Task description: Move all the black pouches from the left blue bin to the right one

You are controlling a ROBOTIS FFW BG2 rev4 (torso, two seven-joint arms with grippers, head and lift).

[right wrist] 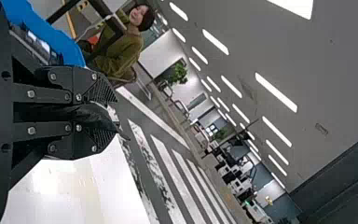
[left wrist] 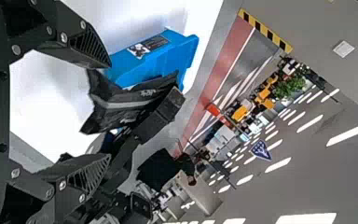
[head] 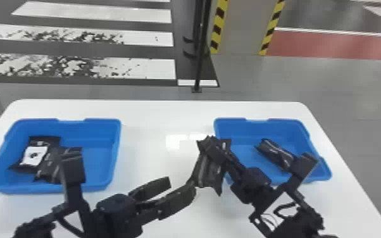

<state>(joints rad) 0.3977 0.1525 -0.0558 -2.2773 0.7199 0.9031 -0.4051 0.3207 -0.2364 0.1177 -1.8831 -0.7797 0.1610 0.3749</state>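
Glossy white tabletop [head: 148,110] (bright patches mirrored), smooth blue plastic bins [head: 116,142], creased plasticky black pouches [head: 208,172]

Past the smooth white table [head: 167,114] with rounded corners, you have a slim black pole [head: 200,63], white painted floor stripes [head: 148,68] and a flat red floor band [head: 335,44].

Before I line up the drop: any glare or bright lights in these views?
Head view: white glare patches on the glossy white tabletop, between the left blue plastic bin and the right blue plastic bin. Left wrist view: bright ceiling light strips. Right wrist view: similar strips, plus tabletop sheen.
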